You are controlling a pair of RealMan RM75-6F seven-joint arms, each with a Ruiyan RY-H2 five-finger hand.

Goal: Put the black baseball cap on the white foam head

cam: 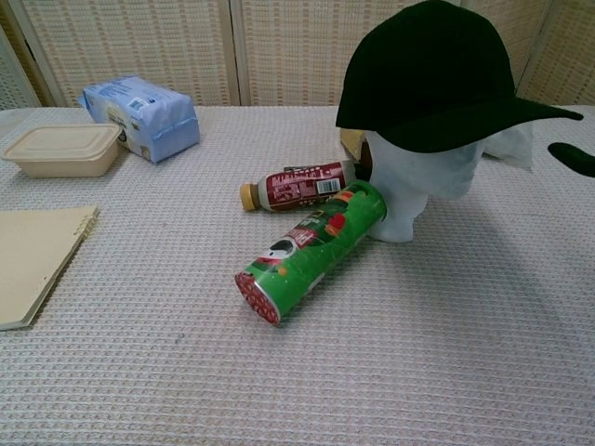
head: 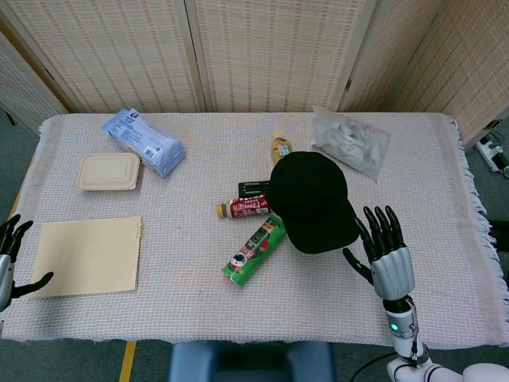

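Observation:
The black baseball cap (head: pixel 311 200) (cam: pixel 437 79) sits on top of the white foam head (cam: pixel 418 190), its brim pointing to the right in the chest view. From above, the cap hides the head completely. My right hand (head: pixel 388 256) hovers just right of the brim, fingers spread and holding nothing; only one dark fingertip (cam: pixel 574 158) shows at the chest view's right edge. My left hand (head: pixel 8 263) hovers at the table's left edge beside the tan folder, fingers apart and empty.
A green snack can (head: pixel 254 251) (cam: pixel 311 249) lies against the foam head's base, a red bottle (head: pixel 247 208) (cam: pixel 297 186) behind it. A blue packet (head: pixel 143 142), beige lidded box (head: pixel 109 172), tan folder (head: pixel 89 256) and clear bag (head: pixel 350 139) lie further off.

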